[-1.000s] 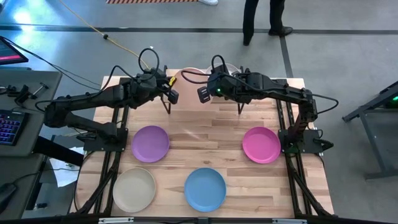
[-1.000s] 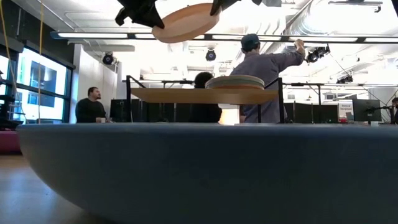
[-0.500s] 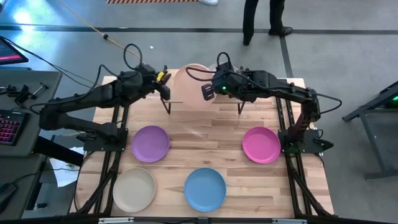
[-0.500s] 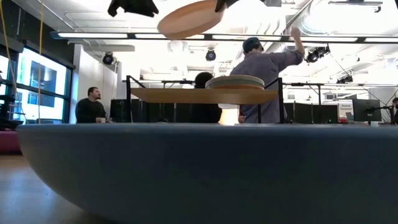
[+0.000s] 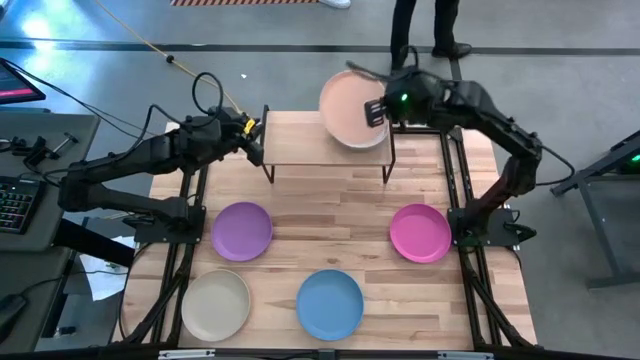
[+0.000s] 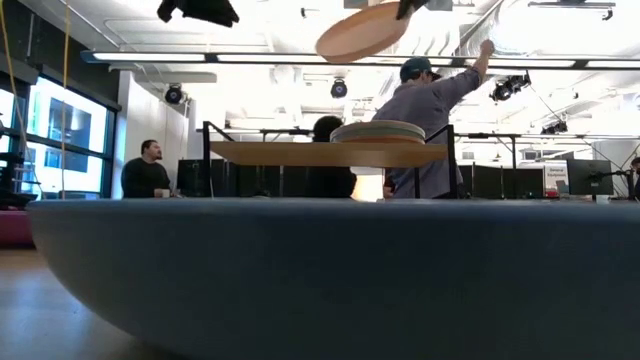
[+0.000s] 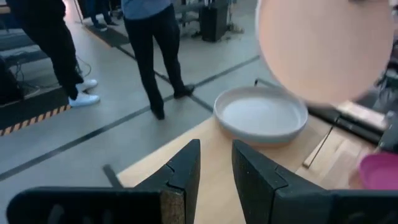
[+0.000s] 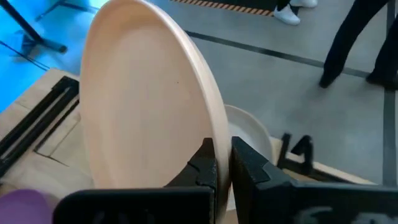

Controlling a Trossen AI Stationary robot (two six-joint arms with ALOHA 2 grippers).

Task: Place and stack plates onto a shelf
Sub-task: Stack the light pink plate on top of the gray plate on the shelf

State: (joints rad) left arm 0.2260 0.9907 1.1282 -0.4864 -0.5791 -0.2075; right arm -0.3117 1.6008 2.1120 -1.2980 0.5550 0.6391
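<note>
Your right gripper [image 8: 221, 163] stood clamped on the rim of a round, shallow, matte beige plate [image 5: 352, 109], which hung tilted in the air. Half a second earlier this plate had hung between the two grippers, above the near-left part of the small raised shelf with a light wood top on thin black legs [image 5: 310, 150]; now it had been carried over the far right end of that shelf. Directly below and just beyond the right gripper lay the stack of plates already on the shelf [image 6: 378, 131], its pale top plate [image 7: 261, 115] visible in the left wrist view and its pale rim showing in the right wrist view behind the held plate. Your left gripper [image 7: 216, 167], with its fingers parted and nothing between them, had drawn back from the plate toward the left end of the shelf; a second earlier it had been close against the plate's other side, so the hand-over appeared complete and the plate's weight now rested on the right arm alone. Nearer to you than both grippers, four plates remained on the large wooden tabletop: a purple plate [image 5: 242, 230], a magenta plate [image 5: 420, 232], a blue plate [image 5: 330, 303] and a second beige plate [image 5: 215, 304]. By judgement, the carried plate was nearly in position for stacking but needed levelling before you lowered it, since a tilted release could let it slide off the stack.
</note>
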